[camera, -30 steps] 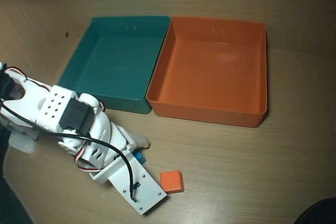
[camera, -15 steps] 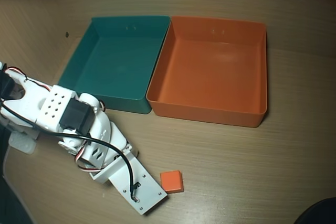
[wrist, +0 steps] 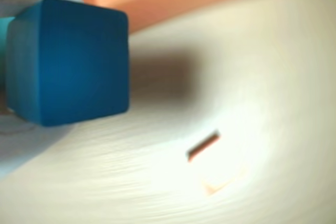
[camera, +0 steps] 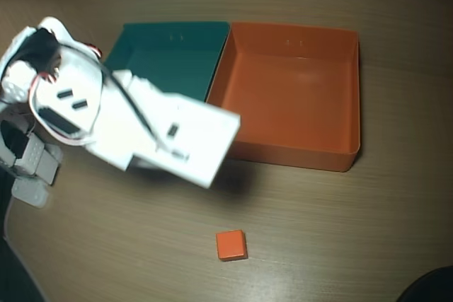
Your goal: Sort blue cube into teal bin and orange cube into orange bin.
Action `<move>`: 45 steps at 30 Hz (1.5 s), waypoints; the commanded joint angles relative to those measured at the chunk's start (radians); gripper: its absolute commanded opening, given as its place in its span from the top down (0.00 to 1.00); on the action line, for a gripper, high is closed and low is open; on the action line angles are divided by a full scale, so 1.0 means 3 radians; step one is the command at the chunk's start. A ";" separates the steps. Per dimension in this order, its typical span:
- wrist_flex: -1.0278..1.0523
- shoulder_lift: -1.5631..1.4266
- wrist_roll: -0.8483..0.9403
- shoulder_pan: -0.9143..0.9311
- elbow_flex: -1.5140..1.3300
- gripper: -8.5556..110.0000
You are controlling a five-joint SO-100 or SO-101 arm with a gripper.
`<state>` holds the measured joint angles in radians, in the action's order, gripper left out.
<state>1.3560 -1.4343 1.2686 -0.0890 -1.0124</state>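
Now, here is what you see:
Pincer: pinching the blue cube, upper left of the wrist view, raised above the bench.
Orange cube: alone on the bench, lower centre of the overhead view.
Teal bin: upper left, partly under your arm.
Orange bin: touching it, right.

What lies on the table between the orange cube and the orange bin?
Nothing: in the overhead view the wooden table is bare between the orange cube and the near wall of the orange bin, apart from the arm's shadow.
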 commanded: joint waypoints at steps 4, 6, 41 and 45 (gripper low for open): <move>0.0015 -0.0670 0.0803 -0.0511 -0.0245 0.96; 0.0005 -0.0793 0.0900 -0.0741 -0.0440 0.96; -0.0041 0.0148 0.0926 -0.2015 -0.0695 0.95; -0.0036 0.0189 0.0926 -0.2004 -0.0680 0.90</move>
<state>1.3560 -1.3591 1.5432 -0.7010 -1.2824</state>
